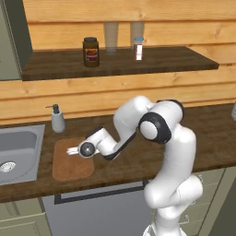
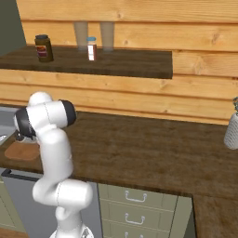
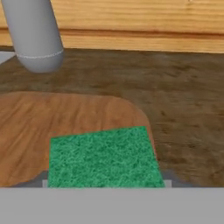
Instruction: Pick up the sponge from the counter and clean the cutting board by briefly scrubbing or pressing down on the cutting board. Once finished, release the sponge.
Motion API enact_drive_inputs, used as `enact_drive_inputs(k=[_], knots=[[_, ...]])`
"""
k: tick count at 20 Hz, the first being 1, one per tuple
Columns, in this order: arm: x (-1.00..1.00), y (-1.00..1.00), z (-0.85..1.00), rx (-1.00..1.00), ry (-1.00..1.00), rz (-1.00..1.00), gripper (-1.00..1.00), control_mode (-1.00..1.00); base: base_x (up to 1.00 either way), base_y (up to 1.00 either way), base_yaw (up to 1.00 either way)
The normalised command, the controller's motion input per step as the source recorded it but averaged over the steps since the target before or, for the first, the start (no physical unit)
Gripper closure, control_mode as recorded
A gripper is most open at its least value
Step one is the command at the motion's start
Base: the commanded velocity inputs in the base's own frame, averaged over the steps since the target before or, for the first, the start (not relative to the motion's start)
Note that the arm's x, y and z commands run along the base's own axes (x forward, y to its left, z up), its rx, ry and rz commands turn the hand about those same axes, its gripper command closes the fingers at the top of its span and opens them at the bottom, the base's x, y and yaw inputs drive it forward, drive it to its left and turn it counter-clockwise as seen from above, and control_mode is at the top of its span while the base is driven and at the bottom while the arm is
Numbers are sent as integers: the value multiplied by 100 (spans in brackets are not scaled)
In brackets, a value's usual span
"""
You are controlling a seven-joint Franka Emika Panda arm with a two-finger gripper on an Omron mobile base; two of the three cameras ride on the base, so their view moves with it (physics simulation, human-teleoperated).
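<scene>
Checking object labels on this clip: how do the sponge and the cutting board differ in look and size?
The sponge is green with a rough, scrubby top; the cutting board is smooth light brown wood grain. The sponge is far smaller and covers just part of the cutting board. The sponge has sharp, square corners, while the cutting board's corners are rounded. Both are flat and roughly rectangular, over the dark counter.

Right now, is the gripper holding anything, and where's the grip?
Likely the sponge, over the cutting board: it sits right at the gripper. The fingertips are hidden, so the contact point cannot be told.
</scene>
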Motion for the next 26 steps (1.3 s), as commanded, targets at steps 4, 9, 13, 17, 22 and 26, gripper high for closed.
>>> enact_drive_inputs(k=[4, 9, 13, 17, 22, 26], knots=[[69, -33, -39, 3, -13, -2, 100, -100, 0, 0, 0], [59, -46, -48, 7, -8, 0, 100, -100, 0, 0, 0], [38, -26, -15, 4, -4, -2, 100, -100, 0, 0, 0], [19, -4, -11, 0, -6, -2, -100, -100, 0, 0, 0], [0, 0, 0, 1, -1, 0, -100, -100, 0, 0, 0], [0, 0, 1, 0, -4, 0, -100, -100, 0, 0, 0]])
